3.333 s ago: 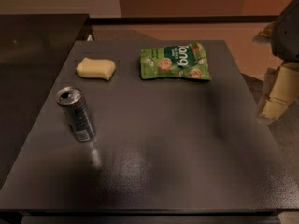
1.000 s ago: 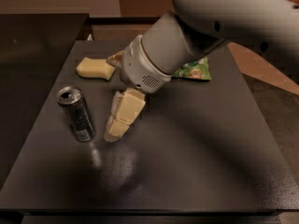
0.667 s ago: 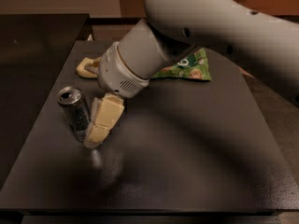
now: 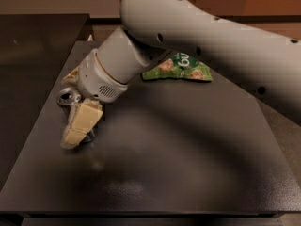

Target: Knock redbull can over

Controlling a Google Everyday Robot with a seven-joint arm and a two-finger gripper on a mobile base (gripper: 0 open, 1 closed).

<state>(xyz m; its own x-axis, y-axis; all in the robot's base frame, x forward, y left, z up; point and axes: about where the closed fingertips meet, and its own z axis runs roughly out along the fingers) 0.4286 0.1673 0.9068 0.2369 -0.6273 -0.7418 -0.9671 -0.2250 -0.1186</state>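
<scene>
The redbull can (image 4: 69, 98) stands at the left of the dark table (image 4: 188, 164). Only its silvery top with the pull tab and a bit of its base show; the rest is hidden behind my gripper. My gripper (image 4: 77, 128), with cream-coloured fingers pointing down and left, is right against the can's front side. The big grey arm reaches in from the upper right across the table.
A green snack bag (image 4: 181, 68) lies at the back of the table, partly under the arm. A pale yellow sponge (image 4: 71, 74) is hidden behind the wrist at the back left. The table's left edge is close to the can.
The gripper has swept left across the table and now covers most of the can's body. The can's top has not visibly moved.
</scene>
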